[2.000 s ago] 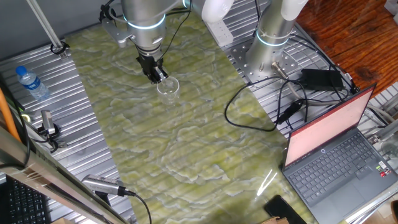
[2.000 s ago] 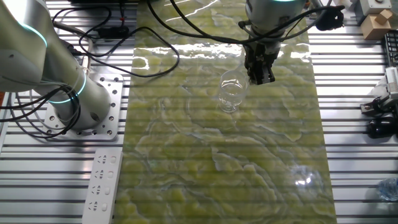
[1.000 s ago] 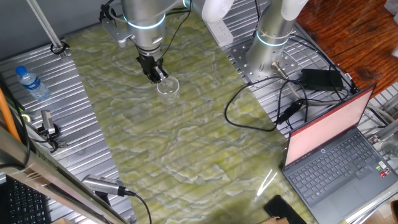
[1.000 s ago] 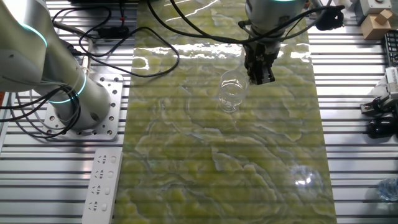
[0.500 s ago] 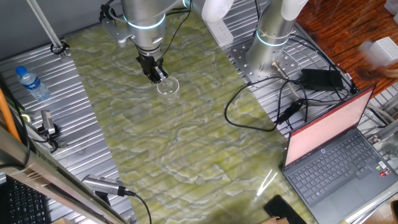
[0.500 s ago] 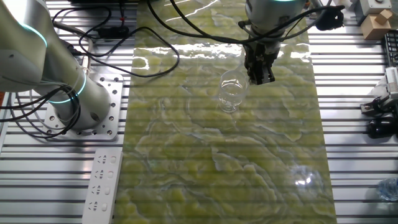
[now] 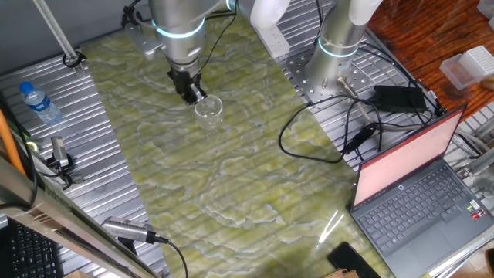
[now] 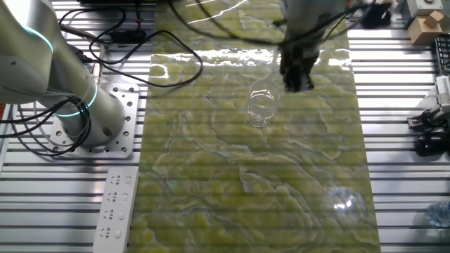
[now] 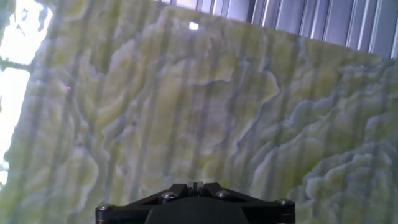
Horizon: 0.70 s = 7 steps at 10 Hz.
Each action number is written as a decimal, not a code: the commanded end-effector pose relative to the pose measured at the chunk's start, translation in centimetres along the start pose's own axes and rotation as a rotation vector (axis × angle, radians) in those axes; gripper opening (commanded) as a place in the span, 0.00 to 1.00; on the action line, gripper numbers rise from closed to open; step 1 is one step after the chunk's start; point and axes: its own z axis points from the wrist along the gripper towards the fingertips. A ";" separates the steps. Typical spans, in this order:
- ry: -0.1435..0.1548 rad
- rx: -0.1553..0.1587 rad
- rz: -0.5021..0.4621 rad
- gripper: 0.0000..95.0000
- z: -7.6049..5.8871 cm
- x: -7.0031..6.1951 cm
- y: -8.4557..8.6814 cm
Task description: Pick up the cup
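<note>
— Where's your small clear round-rimmed cup (image 8: pixel 261 107)?

— Upright on the green-veined marble mat (image 8: pixel 232 190), near your black two-finger gripper (image 8: pixel 297 82), which hovers well above the mat, clear of the cup.

— Is the claw holding it?

— No; the fingers look close together, and the hand view shows only mat.

— How should you lift?

— Open, move over and down so one finger is inside the rim, squeeze gently, rise straight. Thin plastic probably slips.

open laptop (image 7: pixel 413 185), water bottle (image 7: pixel 38 102), power strip (image 8: pixel 114 209), green marbled mat (image 7: pixel 216 170)
</note>
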 end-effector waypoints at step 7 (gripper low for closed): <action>0.012 0.016 -0.039 0.00 0.5 0.1 0.2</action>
